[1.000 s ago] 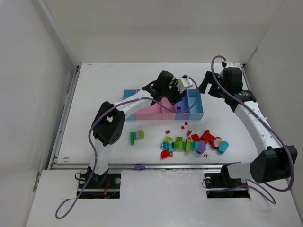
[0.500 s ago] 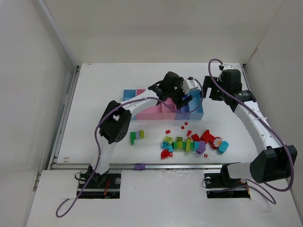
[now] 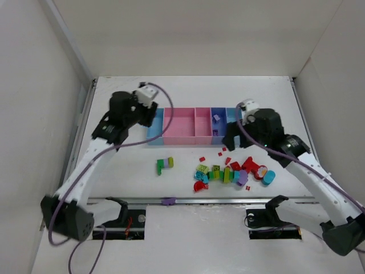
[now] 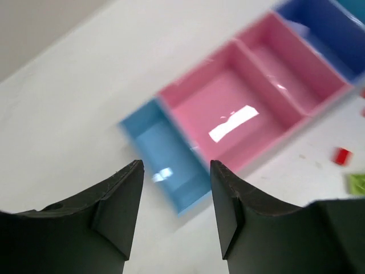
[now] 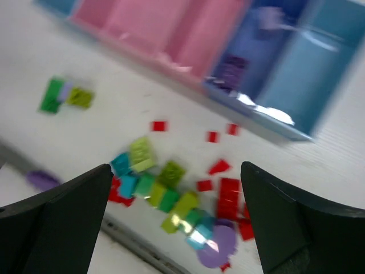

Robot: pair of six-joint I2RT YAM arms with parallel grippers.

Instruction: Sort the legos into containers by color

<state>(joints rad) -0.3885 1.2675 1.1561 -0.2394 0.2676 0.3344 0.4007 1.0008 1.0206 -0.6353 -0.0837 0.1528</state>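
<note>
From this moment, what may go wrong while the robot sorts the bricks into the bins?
1. The legos in the pile lie tight together in mixed colours, so the wide-open right gripper above them may catch two colours at once or scatter them.
2. The tiny red pieces are very small and may slip from the fingers.

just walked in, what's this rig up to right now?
Two arms are sorting legos into the bin row by colour. The left gripper hangs open and empty above the light blue bin at the row's left end. The right gripper is wide open and empty near the loose pile. Two purple bricks lie in the purple-blue bin; most legos lie unsorted on the table.
</note>
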